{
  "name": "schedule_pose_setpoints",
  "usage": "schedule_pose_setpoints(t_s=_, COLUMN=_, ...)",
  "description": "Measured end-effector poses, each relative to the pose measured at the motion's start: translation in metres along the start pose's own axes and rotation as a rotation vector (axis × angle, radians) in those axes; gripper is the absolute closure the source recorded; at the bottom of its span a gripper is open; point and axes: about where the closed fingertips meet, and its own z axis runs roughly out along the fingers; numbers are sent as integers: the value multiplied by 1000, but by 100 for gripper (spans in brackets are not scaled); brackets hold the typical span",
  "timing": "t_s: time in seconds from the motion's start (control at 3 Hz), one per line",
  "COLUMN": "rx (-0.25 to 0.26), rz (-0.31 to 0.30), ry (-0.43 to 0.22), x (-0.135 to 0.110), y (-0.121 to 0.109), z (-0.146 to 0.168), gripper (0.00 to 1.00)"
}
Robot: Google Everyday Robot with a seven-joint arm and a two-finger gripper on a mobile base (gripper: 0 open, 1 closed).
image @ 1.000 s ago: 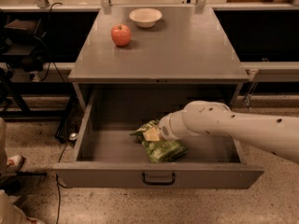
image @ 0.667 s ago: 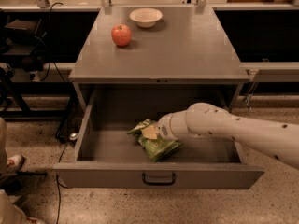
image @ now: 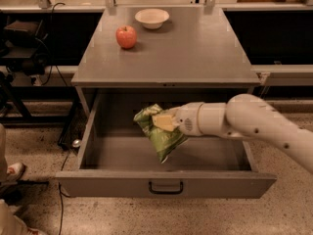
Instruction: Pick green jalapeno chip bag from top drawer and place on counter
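Note:
The green jalapeno chip bag [image: 161, 136] hangs crumpled in the air inside the open top drawer [image: 166, 182], lifted off its floor. My gripper [image: 164, 122] is shut on the bag's upper part, reaching in from the right on a white arm. The drawer is pulled fully out, its dark pull handle centred on the front panel. The counter [image: 186, 48] is the flat grey top of the cabinet, just behind and above the bag.
A red apple [image: 126, 36] sits at the counter's back left and a white bowl [image: 152, 18] at its back middle. Dark shelving and cables stand to the left of the cabinet. The floor is speckled.
The gripper has lifted the bag up off the drawer floor. The apple and bowl have not moved.

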Motion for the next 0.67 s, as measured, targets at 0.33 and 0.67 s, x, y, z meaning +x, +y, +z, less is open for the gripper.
schedule_pose_setpoints(t_s=0.33, rx=14, rz=-121, ry=-100, x=-34, y=2, z=-68, gripper=100)
schedule_pose_setpoints(t_s=0.67, rx=100, rz=-149, ry=-125, x=-24, y=-19, z=-119, gripper=100)
